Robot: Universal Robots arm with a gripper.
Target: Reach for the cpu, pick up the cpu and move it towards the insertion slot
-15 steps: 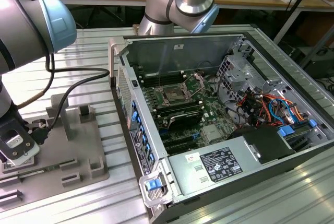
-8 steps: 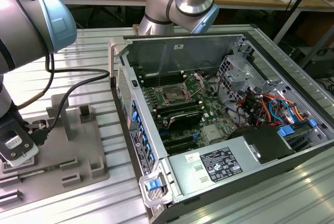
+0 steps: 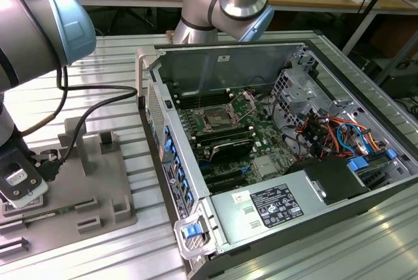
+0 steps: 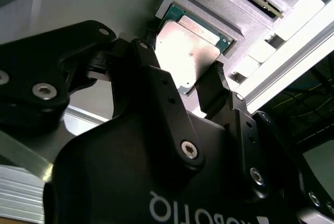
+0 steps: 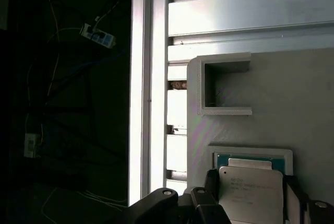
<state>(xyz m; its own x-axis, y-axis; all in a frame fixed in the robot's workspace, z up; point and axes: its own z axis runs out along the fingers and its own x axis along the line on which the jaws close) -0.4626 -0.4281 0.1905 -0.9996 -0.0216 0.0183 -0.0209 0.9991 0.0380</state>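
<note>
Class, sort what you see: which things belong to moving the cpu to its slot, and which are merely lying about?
Job in hand: cpu, insertion slot, gripper.
Lying about: memory slots, power supply, coloured cables.

Black label [image 3: 277, 203] on the grey power-supply cover [image 3: 230, 222]: white print and round marks, too small to read. White sticker [image 3: 240, 197] just beside it: red mark, illegible. Gripper [image 4: 182, 65] body, second wrist view: white lettering [image 4: 177, 208], inverted, cut off at the picture's edge. Cpu [image 5: 250, 195] top plate, first wrist view: faint engraved lines, unreadable.
</note>
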